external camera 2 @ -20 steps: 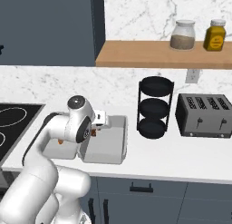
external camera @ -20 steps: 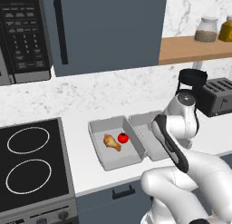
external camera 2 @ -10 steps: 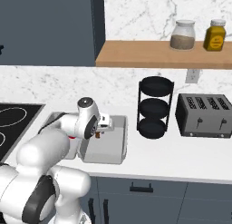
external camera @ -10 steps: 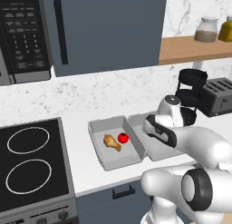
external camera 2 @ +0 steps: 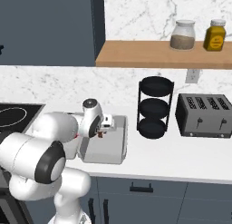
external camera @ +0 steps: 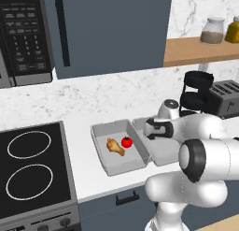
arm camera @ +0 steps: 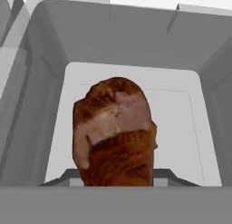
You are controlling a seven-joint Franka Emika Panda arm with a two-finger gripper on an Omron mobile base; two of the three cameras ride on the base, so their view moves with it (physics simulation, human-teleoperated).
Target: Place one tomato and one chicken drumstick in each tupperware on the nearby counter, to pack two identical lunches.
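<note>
Change: your arm has swung lower and further over the right-hand container since a second ago, folding so its white elbow now fills the near right of the left base view; the containers and food have not shifted.
Gripper: your gripper (external camera 2: 105, 126) is clamped on a brown roasted chicken drumstick (arm camera: 115, 132), which you see end-on in the hand view, hanging over the pale floor of the container.
Right container: the shallow light-grey rectangular plastic tupperware on the right (external camera 2: 113, 148) looks bare inside; the drumstick is above it, not yet resting in it as far as you can judge.
Left container: the matching light-grey tupperware on the left (external camera: 105, 132) already holds a second brown drumstick (external camera: 115, 146) and a small round red tomato (external camera: 126, 142), just beside each other.
Meaning: one lunch looks packed; you are on the drop of the drumstick for the second, and a tomato for it remains to be fetched.
Edges: the two containers sit side by side with their raised rims touching or nearly so; keep the release well inside the right one's walls, which rise on all sides in the hand view.
Open room: the white bench (external camera 2: 181, 155) is free near and right of the container; a black three-tier round rack (external camera 2: 155, 108) stands just right, a dark grey four-slot toaster (external camera 2: 205, 115) beyond it, and the black stove top (external camera: 32, 169) to the left.
</note>
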